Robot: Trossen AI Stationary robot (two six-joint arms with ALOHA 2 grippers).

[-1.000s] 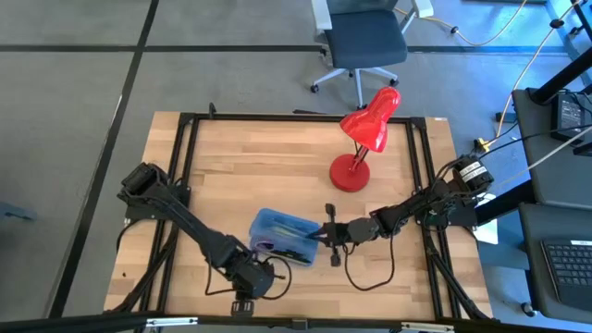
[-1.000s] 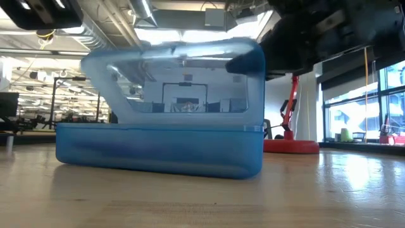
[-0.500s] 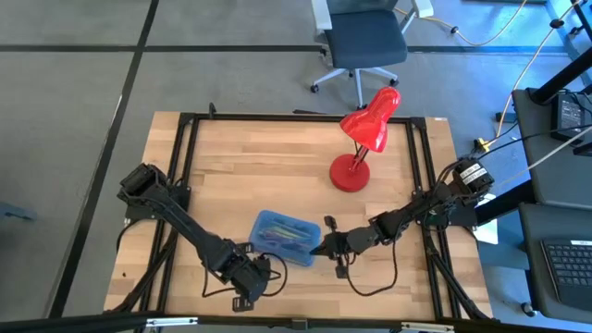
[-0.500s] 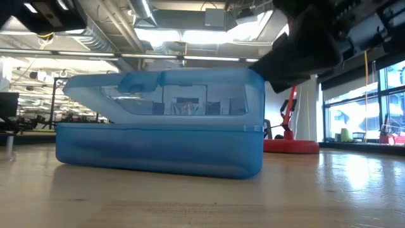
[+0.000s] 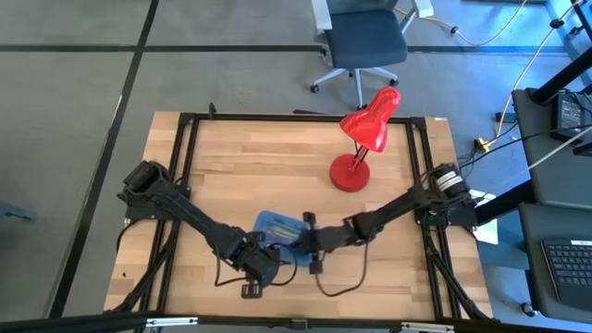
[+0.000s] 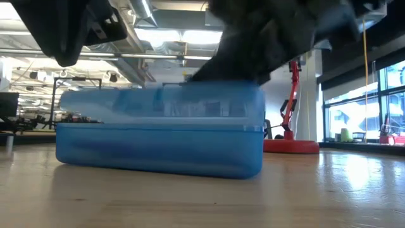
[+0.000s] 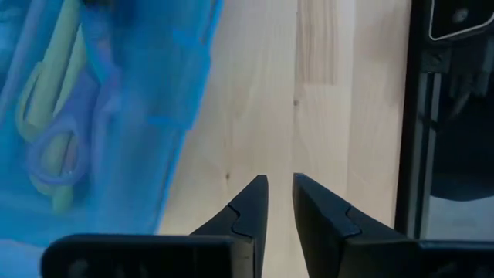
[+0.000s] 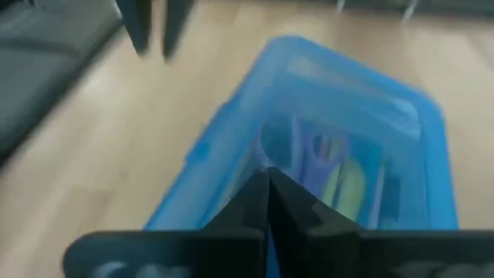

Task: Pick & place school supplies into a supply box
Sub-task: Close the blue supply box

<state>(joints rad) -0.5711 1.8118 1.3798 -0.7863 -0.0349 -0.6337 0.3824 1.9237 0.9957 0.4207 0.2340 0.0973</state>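
Left arm: reaches from the 9 o'clock edge of the table (image 5: pixel 277 176) in toward the front centre, seen from above.
Left gripper (image 5: pixel 257 270): sits at 7 o'clock of the box, just beside its near-left corner; fingers (image 7: pixel 245 210) narrowed to a slim gap, holding nothing, bare wood between and beyond them.
Supply box (image 5: pixel 277 228): translucent blue, rests flat on the wood at front centre, between the two grippers; lid down over the base in the low view (image 6: pixel 161 130); mostly covered by the arms from above.
School supplies: inside the box, seen through the lid; purple-handled scissors (image 7: pixel 52 150) lying beside light green-handled ones (image 7: pixel 48 69) in the left wrist view; purple and light green shapes also show through the lid in the right wrist view, blurred.
Right gripper (image 5: pixel 310 245): over the 3 o'clock end of the box, pressed onto or just above the lid, cannot tell which; fingers (image 8: pixel 270 202) closed tip to tip, nothing between them.
Right arm: stretches from the 3 o'clock edge of the table across to the box.
Red desk lamp (image 5: pixel 363 139): stands at 1 o'clock of the box, well apart, toward the far side of the table.
Office chair (image 5: pixel 363 39): on the floor beyond the table's 12 o'clock edge.
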